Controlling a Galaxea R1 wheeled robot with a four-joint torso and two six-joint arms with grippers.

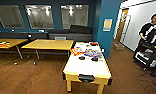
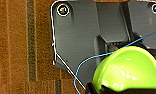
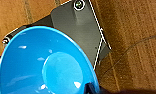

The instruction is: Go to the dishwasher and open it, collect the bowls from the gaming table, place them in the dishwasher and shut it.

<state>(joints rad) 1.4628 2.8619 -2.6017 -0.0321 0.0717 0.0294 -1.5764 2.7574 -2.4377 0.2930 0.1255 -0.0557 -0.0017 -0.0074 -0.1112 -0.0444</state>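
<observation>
Long white yellow-edged gaming worktop [image 1: 87,65] seen dead ahead, long axis 12 to 6 | two small dark bowls [image 1: 81,58] placed mid-top, near 12 | neither arm judged nearer | left jaws hold a green bowl, right jaws a blue bowl.

An office break room: yellow tables [image 1: 47,44], a gaming table [image 1: 87,66], blue walls [image 1: 105,15], wood floor [image 1: 31,77].
</observation>
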